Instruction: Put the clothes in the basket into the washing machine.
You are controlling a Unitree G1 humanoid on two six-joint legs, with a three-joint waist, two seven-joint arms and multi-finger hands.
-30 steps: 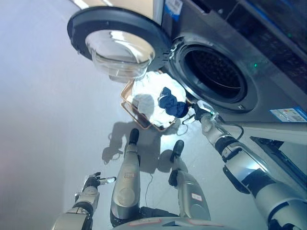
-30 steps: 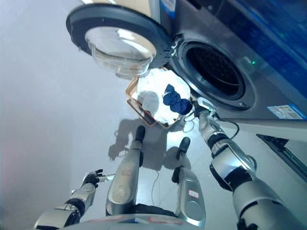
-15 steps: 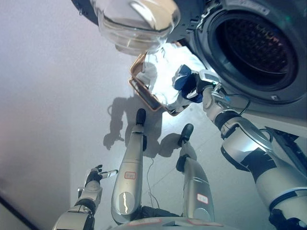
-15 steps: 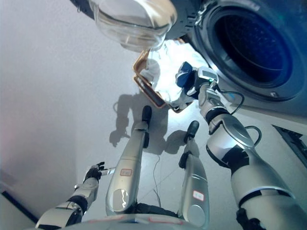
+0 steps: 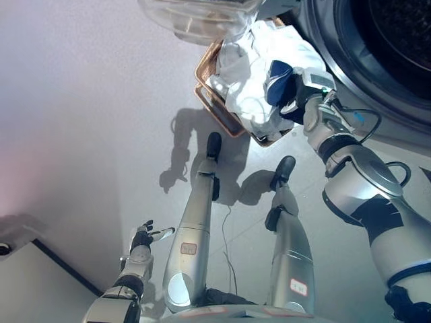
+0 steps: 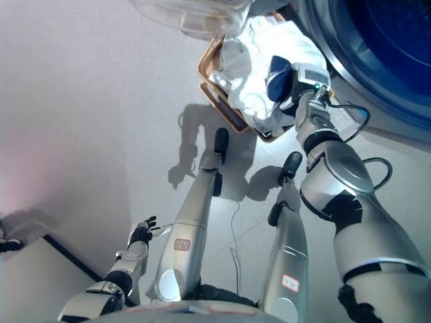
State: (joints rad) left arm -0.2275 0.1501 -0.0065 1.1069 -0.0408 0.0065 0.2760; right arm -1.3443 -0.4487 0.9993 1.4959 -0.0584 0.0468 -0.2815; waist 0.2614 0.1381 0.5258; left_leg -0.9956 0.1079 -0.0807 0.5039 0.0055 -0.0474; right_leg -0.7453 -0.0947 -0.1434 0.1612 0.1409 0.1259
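Clothes [image 5: 252,64]: white heap, one navy piece, in brown basket [image 5: 214,101] | right hand [image 5: 296,91] grips navy | left hand [image 5: 143,237] relaxed

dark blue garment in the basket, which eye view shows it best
The left eye view: the dark blue garment lies on the white clothes in the basket, with the right hand at its edge. The right eye view shows the same garment, with no more of it in sight.

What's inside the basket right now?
The basket holds white clothes with a dark blue garment on top, where the right hand reaches. Anything beneath the white clothes is covered.
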